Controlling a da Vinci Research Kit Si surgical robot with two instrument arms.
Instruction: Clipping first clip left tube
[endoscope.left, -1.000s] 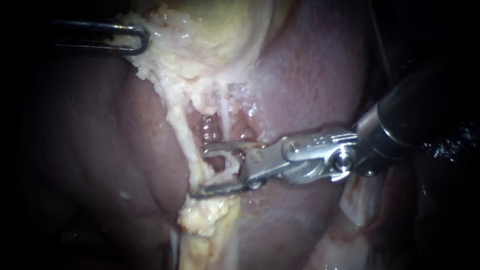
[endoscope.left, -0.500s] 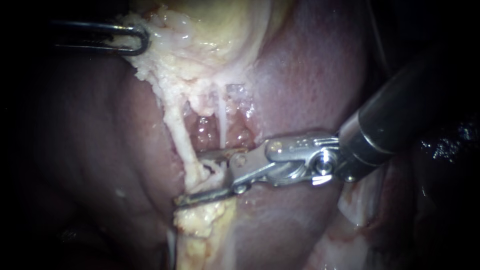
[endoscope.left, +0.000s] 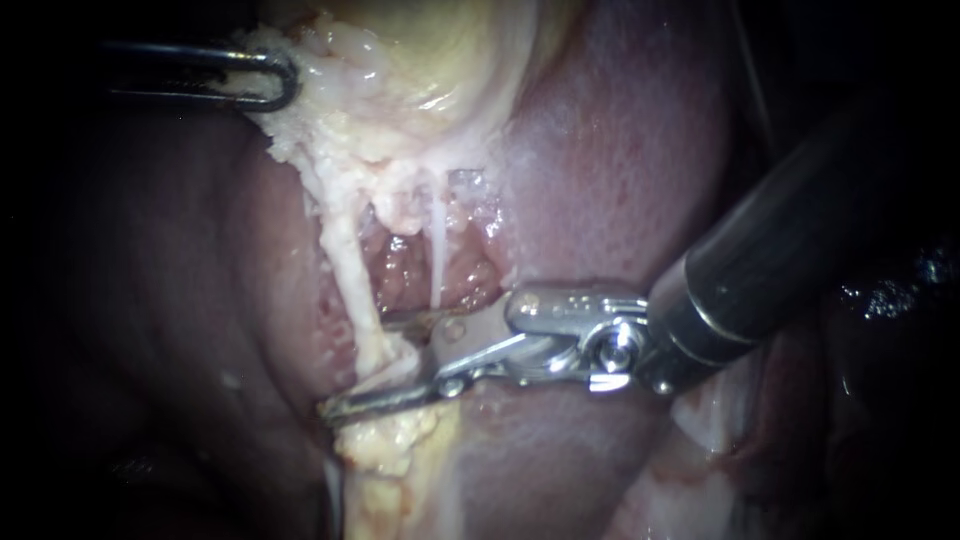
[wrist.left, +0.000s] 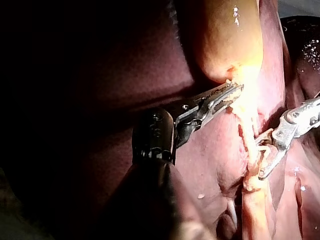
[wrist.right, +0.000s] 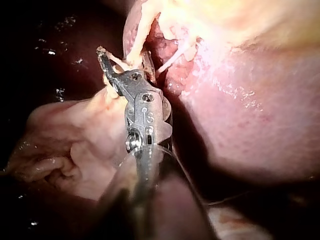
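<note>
Straddling the left tube (endoscope.left: 345, 270), right instrument (endoscope.left: 362, 362) gapes (left instrument (endoscope.left: 285, 80) clamps gallbladder (endoscope.left: 420, 60))

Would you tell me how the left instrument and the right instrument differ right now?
The left instrument has its jaws shut on pale tissue at the edge of the gallbladder; the right instrument has its jaws apart, straddling the left tube. The left instrument lies level in the endoscope view; the right instrument slants down from upper right. Both end in two metal jaws.
</note>
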